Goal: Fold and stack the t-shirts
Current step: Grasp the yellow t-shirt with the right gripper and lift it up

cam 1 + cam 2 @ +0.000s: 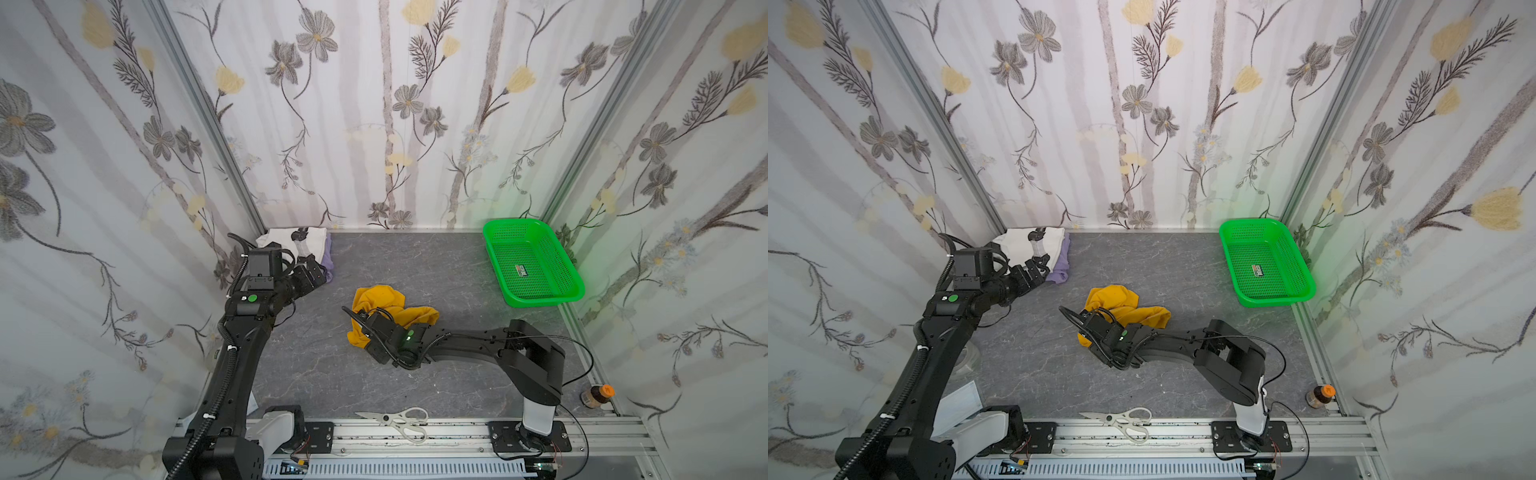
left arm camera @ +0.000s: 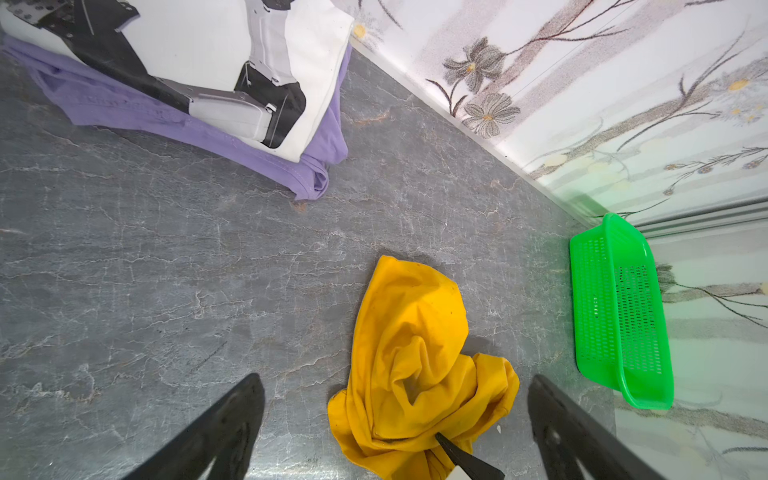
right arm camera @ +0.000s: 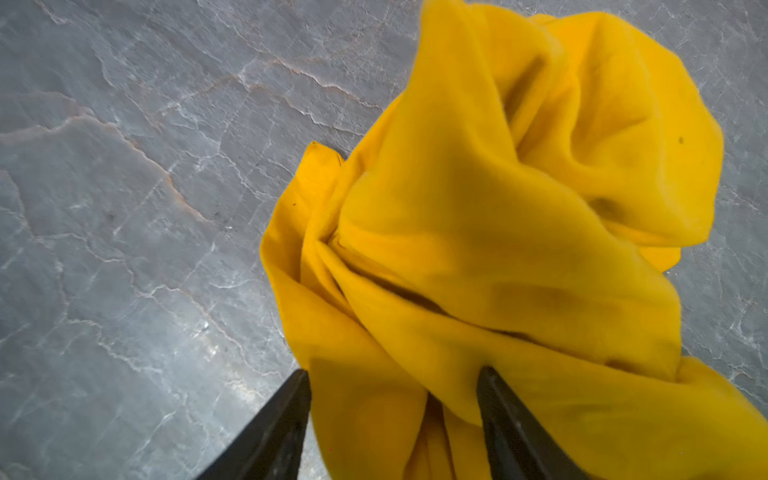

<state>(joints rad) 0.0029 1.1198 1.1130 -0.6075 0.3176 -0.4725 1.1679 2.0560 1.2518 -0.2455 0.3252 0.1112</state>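
Note:
A crumpled mustard-yellow t-shirt [image 1: 382,301] [image 1: 1117,301] lies mid-table. My right gripper [image 3: 395,372] is low at its near edge. The jaws stand partly apart, with a bunched fold of the yellow t-shirt [image 3: 498,208] between them. One of its fingertips [image 2: 451,446] shows against the cloth in the left wrist view. At the back left, a folded white t-shirt with black-and-grey print [image 1: 311,241] [image 2: 199,50] rests on a folded lavender t-shirt [image 1: 327,257] [image 2: 124,108]. My left gripper [image 1: 313,266] [image 2: 395,379] hovers beside that stack, wide open and empty.
A green perforated basket [image 1: 511,224] [image 2: 611,232] stands at the back right against the wall. White scissors [image 1: 399,419] lie on the front rail. A small bottle with an orange cap [image 1: 596,395] stands in the front right corner. Papered walls enclose three sides.

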